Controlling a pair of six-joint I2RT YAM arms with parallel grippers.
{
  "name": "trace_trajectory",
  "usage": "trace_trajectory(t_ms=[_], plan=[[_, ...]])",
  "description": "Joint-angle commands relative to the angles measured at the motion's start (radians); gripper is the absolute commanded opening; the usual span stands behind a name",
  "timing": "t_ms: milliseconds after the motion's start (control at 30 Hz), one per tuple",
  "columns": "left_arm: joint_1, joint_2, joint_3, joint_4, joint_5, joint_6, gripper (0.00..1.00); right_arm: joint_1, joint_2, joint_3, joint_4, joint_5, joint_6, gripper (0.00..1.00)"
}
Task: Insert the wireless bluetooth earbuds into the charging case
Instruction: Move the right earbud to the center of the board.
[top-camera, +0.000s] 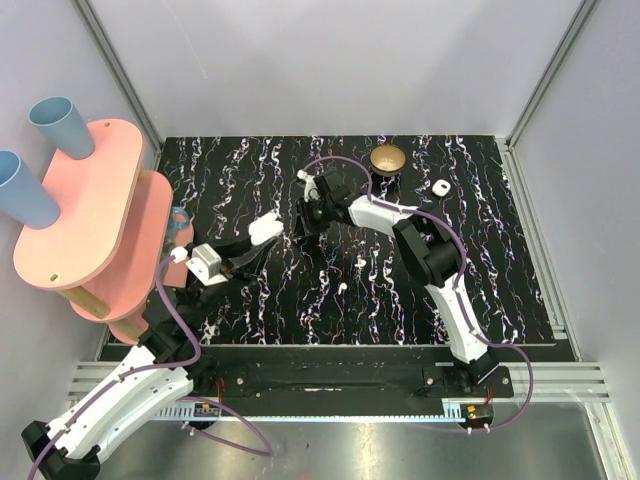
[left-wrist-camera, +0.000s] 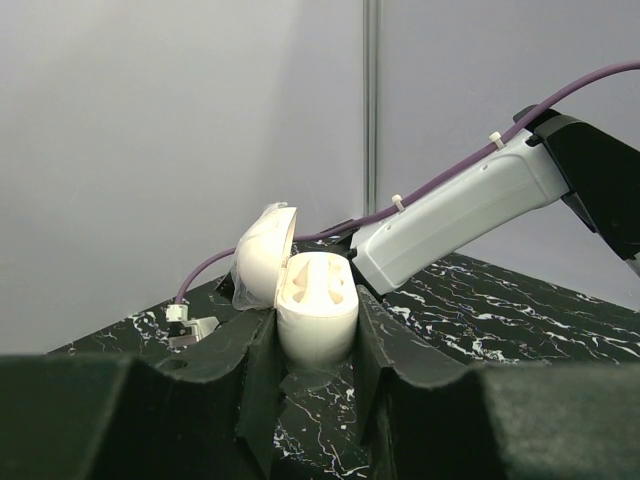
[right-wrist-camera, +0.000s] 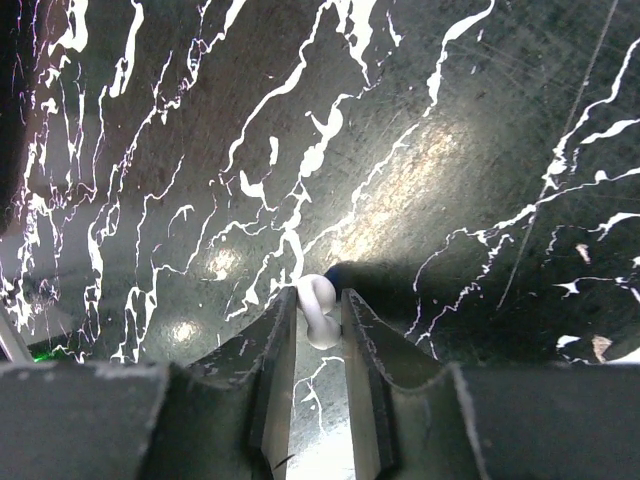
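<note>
The charging case (left-wrist-camera: 318, 318), white and rounded, stands upright between my left gripper's (left-wrist-camera: 315, 328) fingers. Its lid (left-wrist-camera: 262, 258) is swung open to the left and both sockets show empty. From above, the case (top-camera: 265, 228) is held over the left-centre of the black marbled table, with the left gripper (top-camera: 258, 238) shut on it. My right gripper (right-wrist-camera: 318, 298) points down at the tabletop, its two fingers pressed against either side of one tiny white earbud (right-wrist-camera: 320, 312). In the top view the right gripper (top-camera: 308, 212) hides that earbud. A small white speck (top-camera: 342, 286) nearer the front may be another earbud.
A gold round dish (top-camera: 388, 158) on a black base sits at the back, with a small white piece (top-camera: 440, 187) to its right. A pink two-tier stand (top-camera: 95, 205) with blue cups (top-camera: 60, 125) fills the left side. The right arm's pale forearm (left-wrist-camera: 460, 205) is to the right of the case.
</note>
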Motion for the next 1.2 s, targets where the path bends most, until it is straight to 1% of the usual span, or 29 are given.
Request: trace_trajectory(t_ms=[0,33,67,233,400,533,667,733,767,800,867,900,967,1033,1167], plan=[[0.005,-0.012,0.018,0.034,-0.029,0.0,0.02,0.019,0.016,-0.04,-0.107,0.051,-0.029,0.29],[0.005,-0.014,0.018,0.034,-0.032,0.0,0.02,0.017,0.015,-0.038,-0.105,0.051,-0.028,0.23],[0.004,-0.014,0.018,0.034,-0.03,0.0,0.02,0.019,0.016,-0.037,-0.104,0.051,-0.029,0.22],[0.004,-0.012,0.02,0.034,-0.036,-0.001,0.03,0.019,0.005,-0.034,-0.099,0.063,-0.034,0.23],[0.005,-0.011,0.02,0.035,-0.038,0.0,0.04,0.017,-0.036,-0.073,-0.064,0.082,-0.031,0.19],[0.005,-0.014,0.024,0.028,-0.041,0.006,0.04,0.019,-0.103,-0.158,0.01,0.071,0.015,0.17],[0.005,-0.017,0.021,0.029,-0.047,0.005,0.04,0.017,-0.208,-0.349,0.152,0.056,0.084,0.16],[0.005,-0.015,0.021,0.029,-0.049,0.005,0.04,0.02,-0.234,-0.408,0.232,0.048,0.101,0.17],[0.005,-0.015,0.021,0.029,-0.047,0.005,0.04,0.02,-0.249,-0.456,0.249,0.049,0.104,0.17],[0.005,-0.014,0.021,0.029,-0.047,0.005,0.04,0.02,-0.255,-0.477,0.263,0.052,0.107,0.2],[0.004,-0.014,0.017,0.035,-0.047,0.0,0.04,0.019,-0.266,-0.526,0.298,0.06,0.109,0.22],[0.005,-0.012,0.015,0.038,-0.049,-0.001,0.04,0.019,-0.268,-0.535,0.306,0.063,0.107,0.23],[0.005,-0.008,0.013,0.044,-0.047,-0.004,0.04,0.019,-0.271,-0.54,0.311,0.065,0.106,0.3],[0.004,-0.004,0.013,0.044,-0.046,-0.004,0.05,0.02,-0.268,-0.535,0.306,0.065,0.102,0.33],[0.005,-0.011,0.015,0.04,-0.049,-0.004,0.05,0.02,-0.265,-0.521,0.301,0.077,0.098,0.34]])
